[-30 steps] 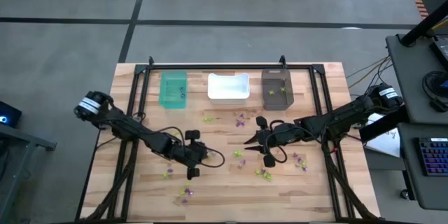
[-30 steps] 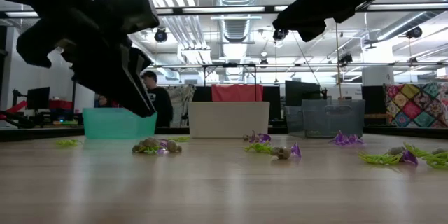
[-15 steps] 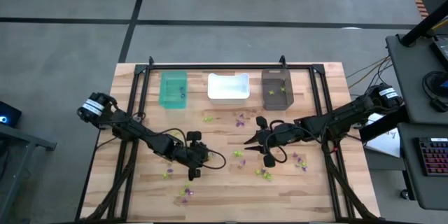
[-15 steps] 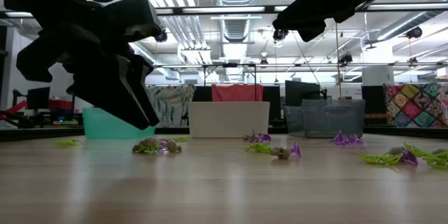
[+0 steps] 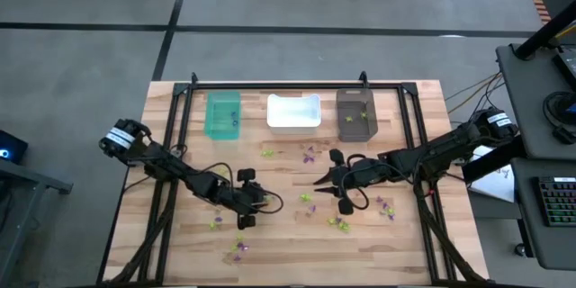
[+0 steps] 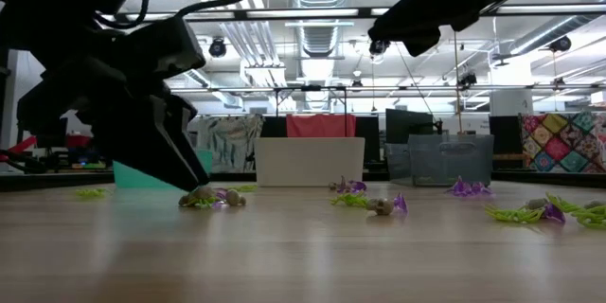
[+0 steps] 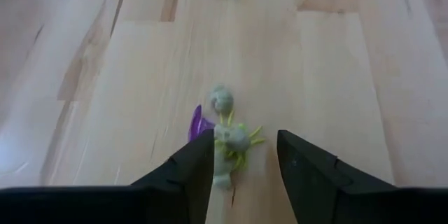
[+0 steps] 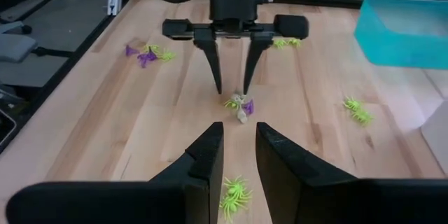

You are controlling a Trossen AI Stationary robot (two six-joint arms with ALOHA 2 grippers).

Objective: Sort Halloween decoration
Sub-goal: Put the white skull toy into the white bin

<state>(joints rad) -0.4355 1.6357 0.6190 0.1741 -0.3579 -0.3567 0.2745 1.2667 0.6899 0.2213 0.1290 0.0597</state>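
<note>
Since a second before, the left gripper (image 5: 258, 205) had dropped lower toward the wooden slatted table (image 5: 180, 243), and the person seen earlier behind the teal bin in the low view was gone; the right arm had not shifted. In the left wrist view the left gripper's (image 7: 245, 175) two dark fingers (image 7: 189, 171) stood parted, straddling a small clump of Halloween trinkets (image 7: 227, 140): a pale greyish lumpy piece tangled with a lime-green spidery one, a purple sliver just beside them. Nothing was pinched; the clump lay on the wood between the fingertips. The right wrist view showed the same clump (image 8: 240, 105) just below the left gripper's (image 8: 233, 87) spread tips.

The right gripper (image 5: 327, 180) hung above the table's middle, its fingers (image 8: 203, 161) held partly apart with nothing between them.

Other tiny plastic trinkets lay scattered over the table: a purple and green pair (image 5: 238, 250) near the front edge, a lime-green one (image 5: 267, 153) and a purple one (image 5: 310, 154) in front of the bins, more green and purple pieces (image 5: 340, 224) near the right gripper. Along the far edge stood a translucent teal rectangular bin (image 5: 223, 115), a white rectangular bin (image 5: 293, 112) and a dark brown translucent bin (image 5: 355, 113).
</note>
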